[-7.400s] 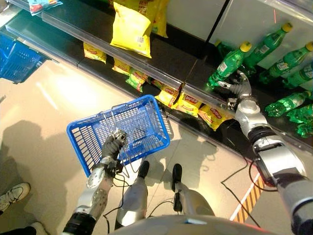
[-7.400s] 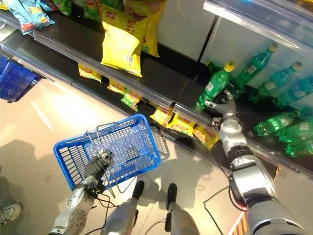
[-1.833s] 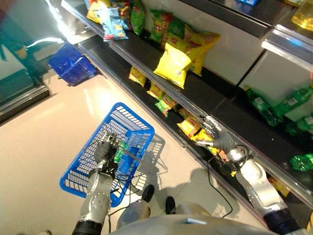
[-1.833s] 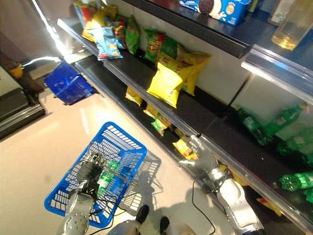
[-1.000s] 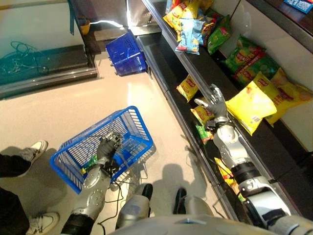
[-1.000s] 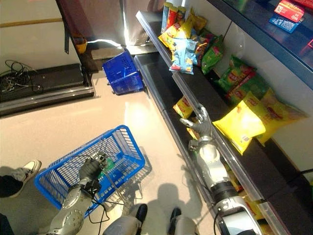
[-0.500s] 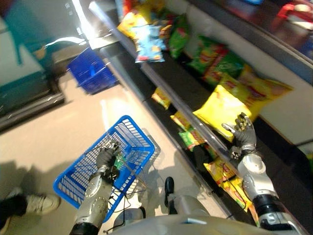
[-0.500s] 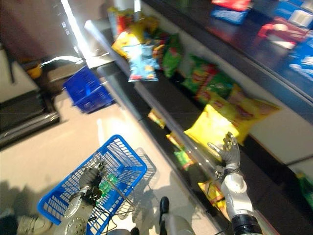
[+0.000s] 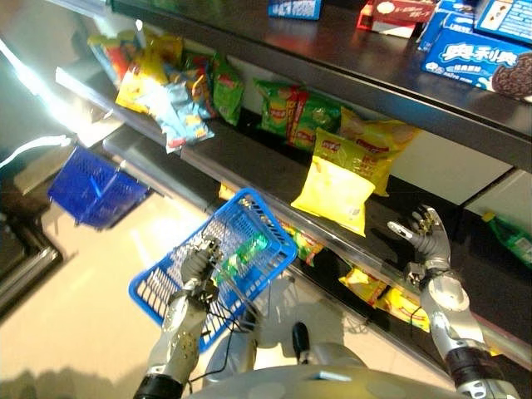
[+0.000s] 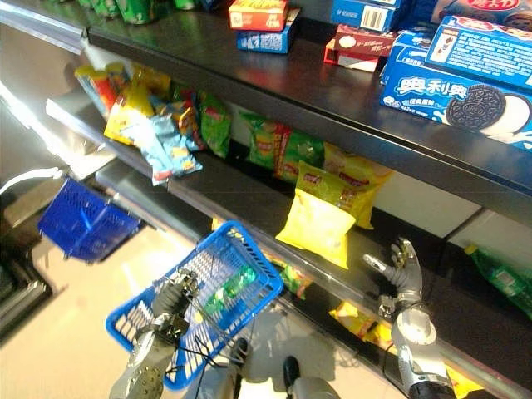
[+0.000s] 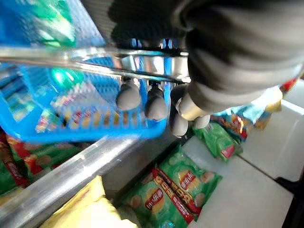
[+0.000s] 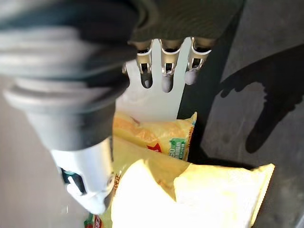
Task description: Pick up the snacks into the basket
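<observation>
The snacks sit along the middle shelf (image 9: 249, 162): 1 big yellow bag (image 9: 335, 191) leans at the front edge, with 1 more yellow bag (image 9: 366, 150) stacked behind it against the back wall. To their left are 2 green bags (image 9: 287, 108) side by side, then 1 darker green bag (image 9: 228, 87), then a jumble of light blue and yellow packets (image 9: 162, 91) — too tangled to count. Under the shelf's lip, more yellow packets (image 9: 366, 287) lie on the bottom level, cut off by the edge above them.

The blue basket (image 9: 218, 266) hangs tilted in front of the shelves, its wire handle (image 11: 71, 61) caught in the left hand (image 9: 199, 264), whose fingers curl round the bar. Something green (image 9: 247, 249) lies inside the basket; what it is I cannot make out through the mesh.

The right hand (image 9: 424, 234) is raised just to the right of the big yellow bag, fingers spread and straight, holding nothing and not touching the bag. From its wrist the fingers (image 12: 164, 71) point at the pale back wall, with yellow bags below them.

On the top shelf stand 1 blue biscuit box (image 10: 457, 87) and a few red and blue boxes (image 10: 266, 17), partly cut off. A second, darker blue basket (image 9: 93, 187) rests on the floor to the left — and 1 green bottle (image 9: 511, 237) peeks in at the far right.
</observation>
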